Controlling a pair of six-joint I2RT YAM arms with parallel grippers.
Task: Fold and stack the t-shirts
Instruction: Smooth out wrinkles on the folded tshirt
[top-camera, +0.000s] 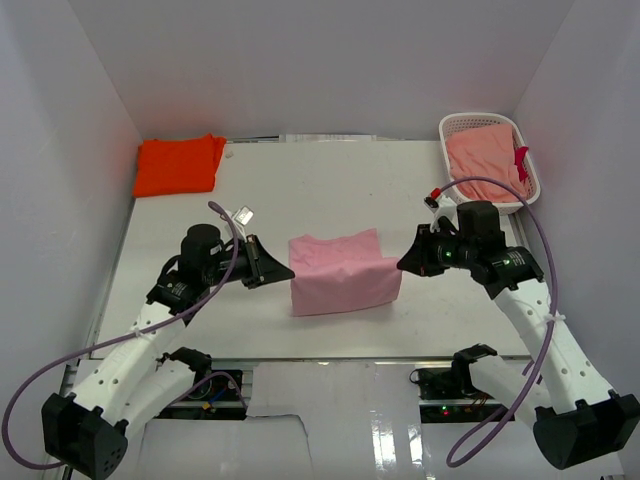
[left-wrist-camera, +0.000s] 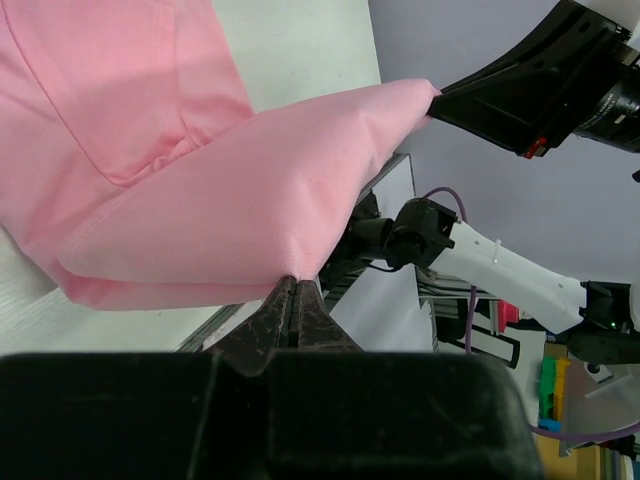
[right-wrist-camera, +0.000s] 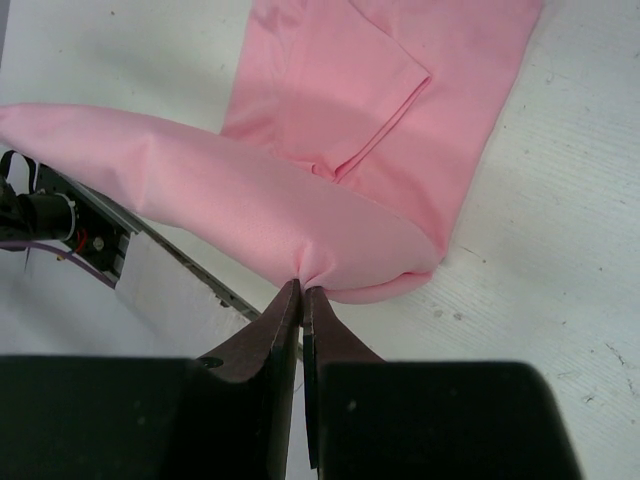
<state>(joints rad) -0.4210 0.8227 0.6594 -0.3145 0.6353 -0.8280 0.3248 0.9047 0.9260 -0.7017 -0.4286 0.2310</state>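
A light pink t-shirt (top-camera: 343, 272) lies partly folded in the middle of the table, its near edge lifted off the surface. My left gripper (top-camera: 290, 272) is shut on the shirt's left corner; the left wrist view shows the pink t-shirt (left-wrist-camera: 240, 190) pinched at the left gripper (left-wrist-camera: 293, 283). My right gripper (top-camera: 400, 264) is shut on the right corner; the right wrist view shows the pink t-shirt (right-wrist-camera: 300, 190) bunched at the right gripper (right-wrist-camera: 302, 290). A bright orange t-shirt (top-camera: 178, 165) lies folded at the back left.
A white lattice basket (top-camera: 472, 125) stands at the back right with salmon cloth (top-camera: 485, 155) inside. White walls close in the table on three sides. Purple cables loop off both arms.
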